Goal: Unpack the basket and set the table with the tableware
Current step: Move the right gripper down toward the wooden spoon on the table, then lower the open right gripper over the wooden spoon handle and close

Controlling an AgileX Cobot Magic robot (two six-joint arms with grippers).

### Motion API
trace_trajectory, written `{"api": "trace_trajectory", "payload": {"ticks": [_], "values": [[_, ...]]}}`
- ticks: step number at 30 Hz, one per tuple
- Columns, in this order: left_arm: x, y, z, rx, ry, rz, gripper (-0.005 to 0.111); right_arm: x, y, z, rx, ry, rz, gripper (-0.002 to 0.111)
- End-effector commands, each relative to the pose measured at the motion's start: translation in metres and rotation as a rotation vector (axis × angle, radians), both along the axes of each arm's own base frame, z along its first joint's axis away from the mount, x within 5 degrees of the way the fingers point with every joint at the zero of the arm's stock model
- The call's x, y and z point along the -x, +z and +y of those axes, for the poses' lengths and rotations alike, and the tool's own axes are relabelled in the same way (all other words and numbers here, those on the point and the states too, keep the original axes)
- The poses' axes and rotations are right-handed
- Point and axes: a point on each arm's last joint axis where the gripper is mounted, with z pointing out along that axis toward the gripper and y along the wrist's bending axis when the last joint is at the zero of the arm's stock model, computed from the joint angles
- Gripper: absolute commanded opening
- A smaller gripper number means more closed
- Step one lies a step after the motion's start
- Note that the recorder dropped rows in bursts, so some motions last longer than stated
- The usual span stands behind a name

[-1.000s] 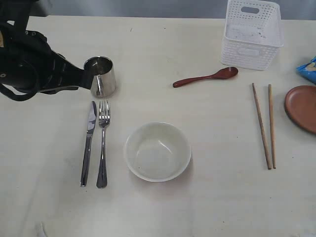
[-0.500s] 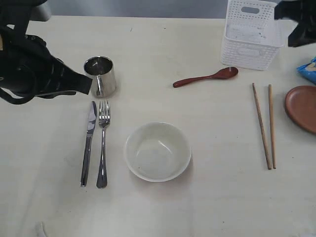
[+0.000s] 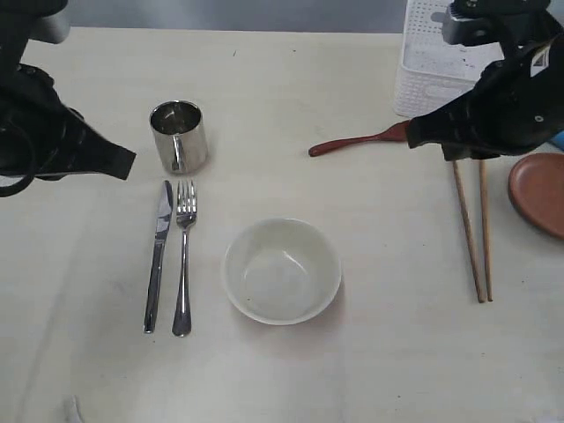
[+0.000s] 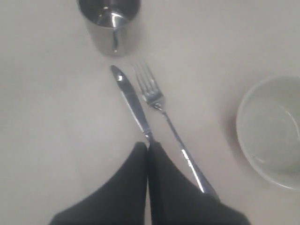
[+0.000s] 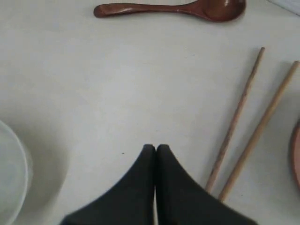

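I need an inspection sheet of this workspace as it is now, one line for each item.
surface: table, pale beige, no spill seen.
job's things: basket at upper right of exterior view, partly behind right arm; mug, knife, fork, bowl, spoon, chopsticks, plate out on the table.
clutter: small pale scrap, kind unclear.
grippers: left tool shut, empty, near mug; right tool shut, empty, near spoon.
cables: black loop at left arm.
surroundings: grey strip beyond table edge.
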Motion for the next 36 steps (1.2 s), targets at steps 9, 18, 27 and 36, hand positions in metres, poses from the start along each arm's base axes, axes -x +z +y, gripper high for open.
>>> {"api": "trace_trajectory", "payload": {"ticks": [9, 18, 27, 36], "values": [[-0.001, 0.001, 0.012, -0.083, 0.111, -0.015, 0.0, -0.057, -0.037, 0.006, 0.211, -0.081, 0.143, 0.0], [0.0, 0.001, 0.011, -0.059, 0.118, 0.001, 0.0, -0.066, -0.059, 0.021, 0.196, -0.039, 0.146, 0.0], [0.0, 0.001, 0.009, -0.038, 0.112, 0.007, 0.0, -0.103, -0.043, 0.04, 0.259, 0.147, 0.096, 0.0], [0.0, 0.0, 0.008, -0.034, 0.102, -0.002, 0.0, -0.151, -0.026, 0.072, 0.304, 0.616, 0.096, 0.0]]}}
